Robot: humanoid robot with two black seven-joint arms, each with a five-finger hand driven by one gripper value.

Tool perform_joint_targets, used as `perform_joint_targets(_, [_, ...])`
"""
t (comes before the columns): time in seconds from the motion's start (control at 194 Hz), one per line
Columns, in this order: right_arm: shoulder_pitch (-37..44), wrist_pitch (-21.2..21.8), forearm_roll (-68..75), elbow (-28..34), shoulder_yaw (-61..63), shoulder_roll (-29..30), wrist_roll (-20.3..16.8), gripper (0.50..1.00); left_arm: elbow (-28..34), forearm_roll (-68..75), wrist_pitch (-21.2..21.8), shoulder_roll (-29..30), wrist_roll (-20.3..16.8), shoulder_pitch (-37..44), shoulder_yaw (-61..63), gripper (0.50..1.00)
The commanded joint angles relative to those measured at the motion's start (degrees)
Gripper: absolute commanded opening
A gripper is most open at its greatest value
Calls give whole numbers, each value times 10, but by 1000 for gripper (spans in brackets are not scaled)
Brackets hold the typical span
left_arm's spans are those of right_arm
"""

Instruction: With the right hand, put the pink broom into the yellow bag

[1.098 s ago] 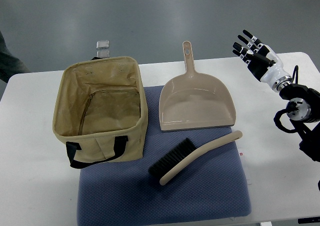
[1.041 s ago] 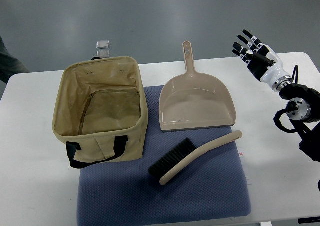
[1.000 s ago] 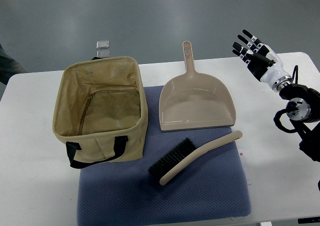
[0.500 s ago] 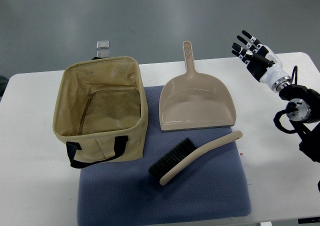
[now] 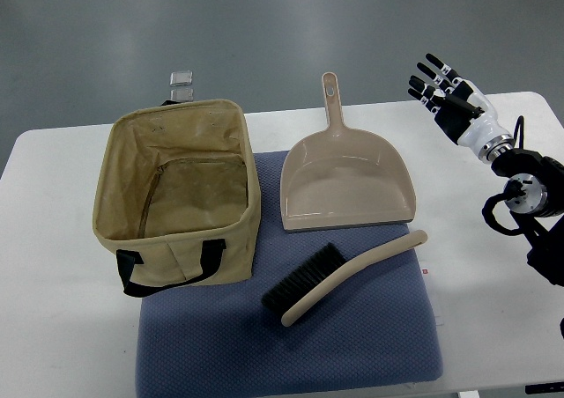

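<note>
Right hand (image 5: 445, 99) spread, empty, far right over tabletop (image 5: 493, 310); broom (image 5: 339, 275) on blue mat (image 5: 291, 354), near dustpan (image 5: 346, 182); bag (image 5: 176, 195) left, open; small clear item (image 5: 181, 78) beyond, possibly floor.

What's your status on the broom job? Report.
Right hand open, raised at table's far right, holding nothing. Broom flat on blue mat, untouched. Bag open, empty. Dustpan behind broom, not blocking.

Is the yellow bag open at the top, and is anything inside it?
Open and empty. The yellow bag stands upright with its mouth wide, and only bare lining shows inside. The pink broom lies outside on the blue mat.
</note>
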Motion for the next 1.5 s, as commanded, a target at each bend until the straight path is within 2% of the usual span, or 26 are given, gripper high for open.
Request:
perform_joint_targets(0.0, [1, 0, 0, 0, 1, -1, 0, 930, 0, 0, 0, 0, 0, 0, 0, 1000])
perform_joint_targets(0.881, [9, 3, -18, 6, -12, -7, 0, 930, 0, 0, 0, 0, 0, 0, 0, 1000])
perform_joint_targets(1.232, [17, 32, -94, 9, -18, -10, 3, 928, 0, 0, 1, 0, 0, 0, -1, 1000])
perform_joint_targets(1.33, [19, 54, -103, 22, -47, -29, 23, 928, 0, 0, 1, 0, 0, 0, 0, 1000])
perform_joint_targets(1.495, [39, 56, -103, 90, -140, -83, 65, 928, 0, 0, 0, 0, 0, 0, -1, 1000])
